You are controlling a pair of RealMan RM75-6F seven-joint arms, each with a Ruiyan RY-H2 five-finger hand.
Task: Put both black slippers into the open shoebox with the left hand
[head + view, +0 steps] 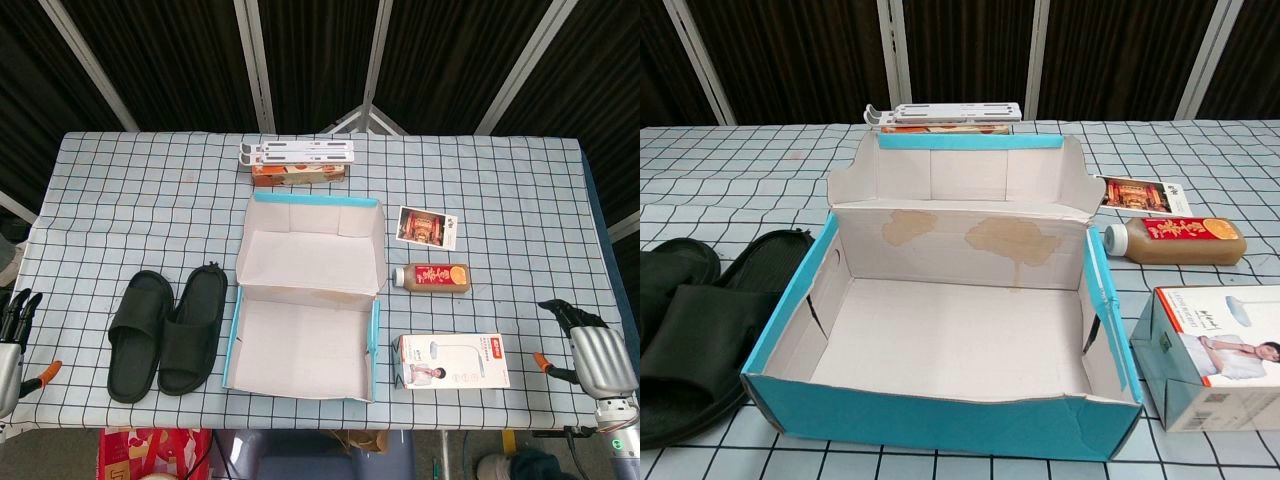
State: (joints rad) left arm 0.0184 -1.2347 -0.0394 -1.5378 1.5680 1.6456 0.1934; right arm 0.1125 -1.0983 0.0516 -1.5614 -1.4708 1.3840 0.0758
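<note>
While both slippers lie beside the shoebox, left hand spread, right hand state unclear

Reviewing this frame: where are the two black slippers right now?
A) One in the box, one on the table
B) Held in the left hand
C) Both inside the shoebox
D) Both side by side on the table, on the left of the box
D: both black slippers lie side by side on the checked tablecloth, on the left of the empty open shoebox, and the left hand holds nothing.
</note>
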